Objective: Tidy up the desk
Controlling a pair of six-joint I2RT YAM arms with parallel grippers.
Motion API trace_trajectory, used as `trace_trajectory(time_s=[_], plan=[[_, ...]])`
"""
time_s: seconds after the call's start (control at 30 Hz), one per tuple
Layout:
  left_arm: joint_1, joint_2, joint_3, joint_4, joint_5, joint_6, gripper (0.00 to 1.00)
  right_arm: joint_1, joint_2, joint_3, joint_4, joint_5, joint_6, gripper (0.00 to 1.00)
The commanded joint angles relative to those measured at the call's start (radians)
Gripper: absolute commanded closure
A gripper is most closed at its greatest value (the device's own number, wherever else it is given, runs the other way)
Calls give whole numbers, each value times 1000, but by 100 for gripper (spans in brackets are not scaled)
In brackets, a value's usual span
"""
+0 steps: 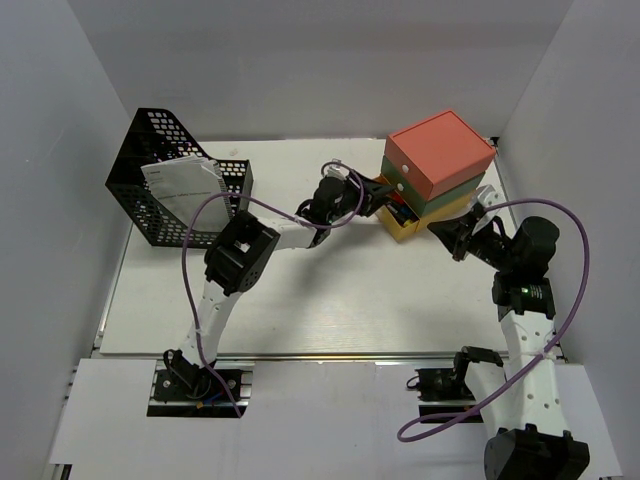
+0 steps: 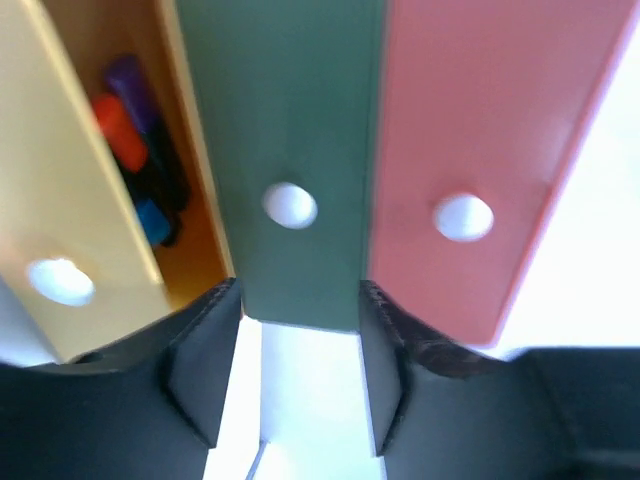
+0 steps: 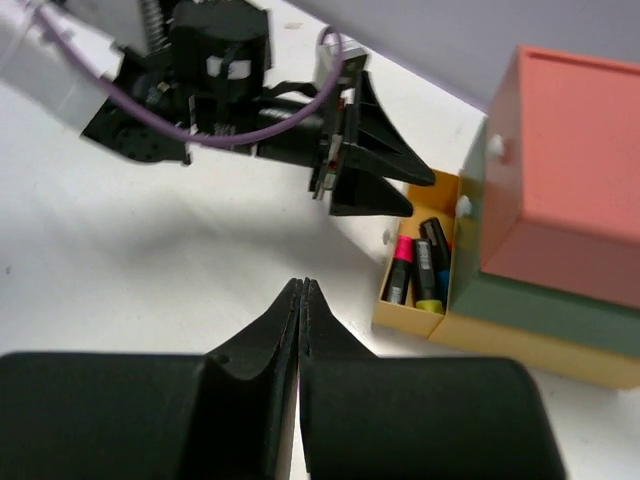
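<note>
Flat white rectangular worktop (image 1: 330, 300) fills the floor of the top view between white walls, its metal rail along the near edge by the arm bases. A black mesh file basket (image 1: 160, 190) stands at its far left corner with white papers (image 1: 182, 180) in it. At the far right sits a stacked plastic drawer box (image 1: 440, 160), coral on top, green in the middle, yellow below. The bottom yellow drawer (image 1: 400, 225) is pulled out. The left claw (image 1: 385, 195) reaches across to the front of the box. The right claw (image 1: 452, 235) is just beside its near corner.

From the left wrist, the left claw (image 2: 300, 370) is spread wide and grips nothing. The green drawer front (image 2: 290, 120), with its round white knob (image 2: 290, 205), lies in line with the gap. Whether the fingers (image 2: 205, 360) touch it I cannot tell. The coral drawer front (image 2: 470, 130) is to the right. The yellow drawer (image 2: 60, 180) on the left holds coloured marker pens (image 2: 140, 150).

From the right wrist, the right claw (image 3: 300, 300) is pressed fully together with nothing in it, above bare worktop (image 3: 150, 250). Ahead, the left claw (image 3: 385, 180) points at the drawer box (image 3: 560, 180), over the marker pens (image 3: 420, 265) in the yellow drawer (image 3: 405, 315).
</note>
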Motion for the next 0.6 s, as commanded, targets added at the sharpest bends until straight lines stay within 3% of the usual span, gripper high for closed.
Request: trace_trajectory(time_s=[0.0, 0.03, 0.1, 0.13, 0.23, 0.37, 0.43, 0.47, 0.5, 0.53, 0.57], plan=[[17, -107, -33, 132, 105, 34, 45, -4, 2, -12, -45, -167, -154, 98], [31, -122, -69, 204, 135, 34, 65, -3, 6, -14, -65, -201, -230, 97], [50, -140, -131, 348, 217, 11, 85, -4, 25, -23, -124, -288, -310, 95], [71, -160, -193, 387, 249, -1, 100, -1, 37, -28, -149, -313, -353, 97], [120, -218, -322, 502, 392, -15, 100, 15, 97, -28, -214, -349, -431, 100], [182, -347, -474, 546, 599, 113, 100, 81, 175, 21, -270, -266, -458, 100], [203, -433, -534, 411, 660, 231, 100, 135, 198, 12, -209, -161, -428, 100], [212, -534, -568, 318, 665, 405, 100, 201, 209, 11, -189, -113, -421, 100], [226, -585, -570, 68, 659, 519, 100, 251, 236, 14, -160, -20, -408, 100], [226, -636, -558, -73, 641, 632, 100, 284, 255, 20, -148, 28, -400, 100], [226, -686, -538, -222, 561, 880, 100, 311, 275, 29, -137, 89, -391, 100]])
